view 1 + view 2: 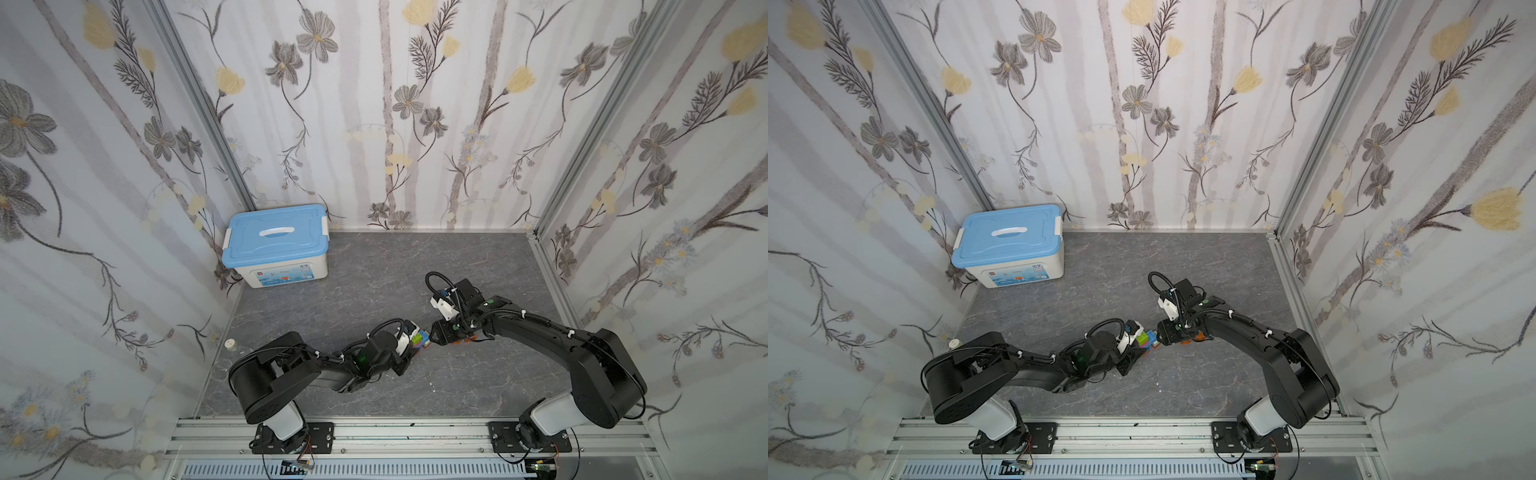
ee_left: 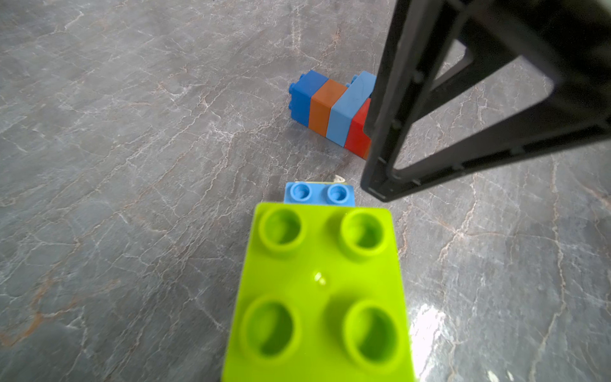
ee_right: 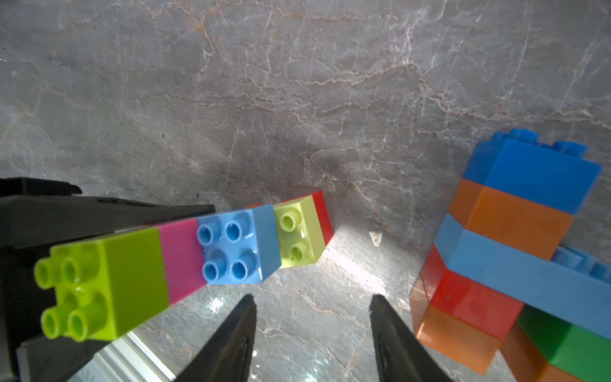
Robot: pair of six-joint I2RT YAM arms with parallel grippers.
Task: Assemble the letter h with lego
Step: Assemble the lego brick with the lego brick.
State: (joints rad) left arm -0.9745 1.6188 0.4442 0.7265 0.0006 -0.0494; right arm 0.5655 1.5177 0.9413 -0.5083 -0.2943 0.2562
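Far left, the storage box (image 1: 276, 249) sits well apart; a second brick stack (image 3: 506, 231) lies right on the worktop (image 1: 374, 282). Mid-worktop the left fingers (image 3: 99, 211) clamp the brick column (image 3: 185, 258), long axis pointing right; right fingers (image 3: 228, 340) apart, empty
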